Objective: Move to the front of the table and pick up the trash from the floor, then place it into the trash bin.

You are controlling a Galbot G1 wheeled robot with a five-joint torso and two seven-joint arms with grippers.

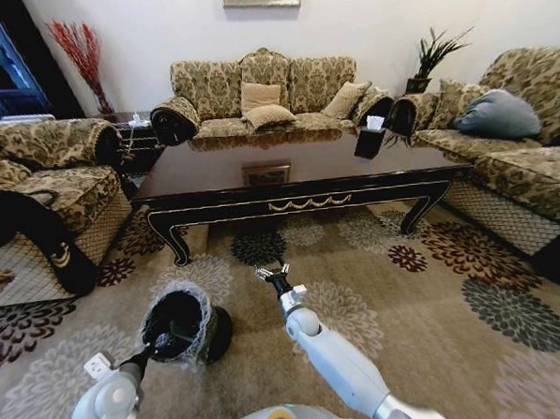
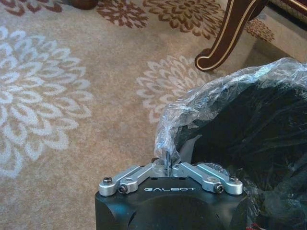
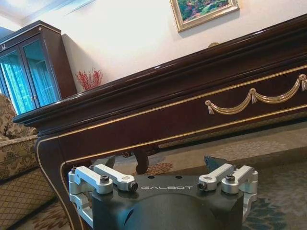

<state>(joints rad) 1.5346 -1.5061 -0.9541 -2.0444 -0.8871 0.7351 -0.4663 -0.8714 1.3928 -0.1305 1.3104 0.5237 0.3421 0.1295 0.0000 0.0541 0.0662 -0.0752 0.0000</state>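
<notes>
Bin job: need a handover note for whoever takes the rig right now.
Left gripper: jaws shut at the bin rim, with clear plastic pinched at the tips. It is the liner, not a wrapper.
Right gripper: jaws open, nothing in them, held above the carpet and facing the table front.
Done: the robot is in front of the table, with the bin on the carpet at its left.
Left: release the liner from the left jaws, then check the carpet for more pieces.
</notes>
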